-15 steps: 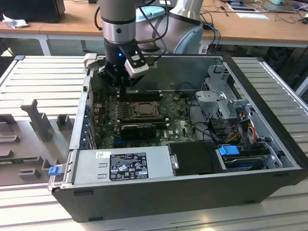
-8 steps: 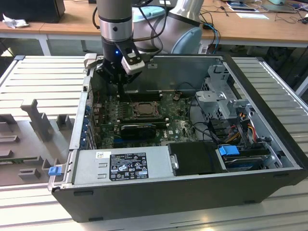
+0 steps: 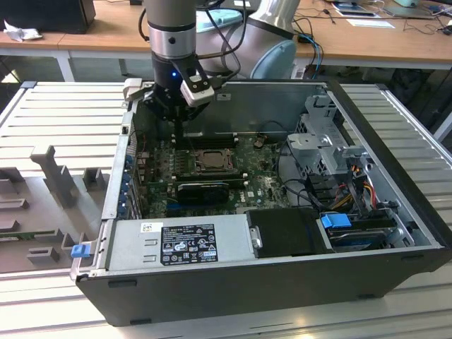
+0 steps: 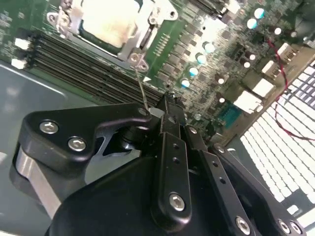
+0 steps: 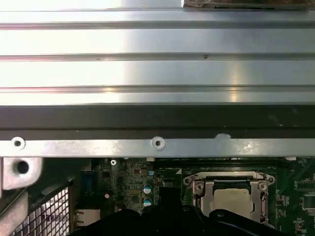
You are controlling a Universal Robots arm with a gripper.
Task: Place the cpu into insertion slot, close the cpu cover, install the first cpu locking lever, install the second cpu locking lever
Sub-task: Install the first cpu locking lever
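The open computer case (image 3: 233,282) sits on the desk (image 3: 63,113), its motherboard (image 3: 261,176) facing up. I hang just beside the insertion slot (image 3: 189,161). The cpu cover (image 5: 199,189) lies down around the cpu (image 5: 231,199), which is seated in the slot. My pincer (image 4: 165,105) looks closed on the thin locking lever (image 4: 141,86), whose wire runs straight from the slot's corner to my tips.

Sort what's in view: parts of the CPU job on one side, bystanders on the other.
Job in hand:
- cpu
- cover
- lever
- gripper

Just lying about:
- power supply
- drive cage
- heatsink
- cables
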